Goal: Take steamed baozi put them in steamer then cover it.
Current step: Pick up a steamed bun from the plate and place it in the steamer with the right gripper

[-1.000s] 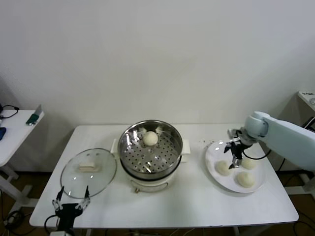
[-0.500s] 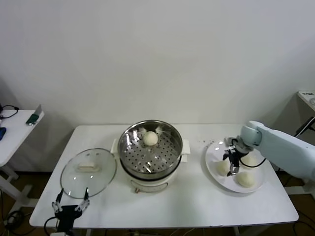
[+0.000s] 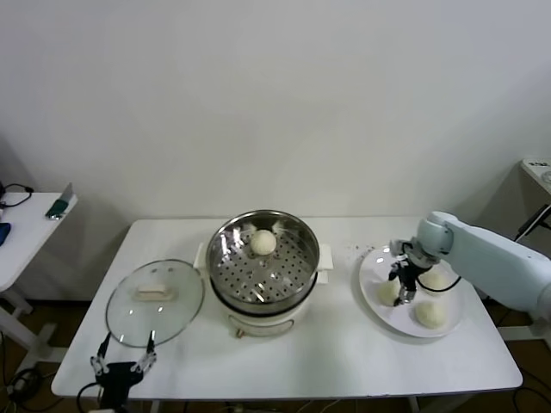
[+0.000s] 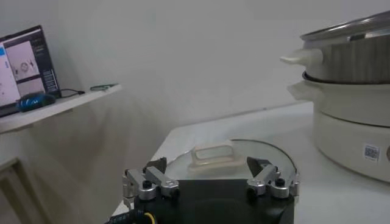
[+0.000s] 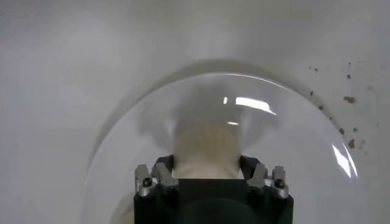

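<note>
Four baozi in shot: one sits in the steamer [image 3: 263, 268] at frame centre, toward its back wall; three lie on the white plate [image 3: 375, 292] at right. The right gripper [image 3: 402, 287] is down on the plate w/ fingers clamped round the leftmost bun [image 5: 206, 150]. One glass cover [image 3: 155, 301] lies lower left; the left gripper [image 3: 122, 362] waits spread below it.

White table [image 3: 344, 353], steamer [image 3: 263, 274] at centre, cover [image 3: 155, 301] left, white plate [image 3: 379, 311] right.
</note>
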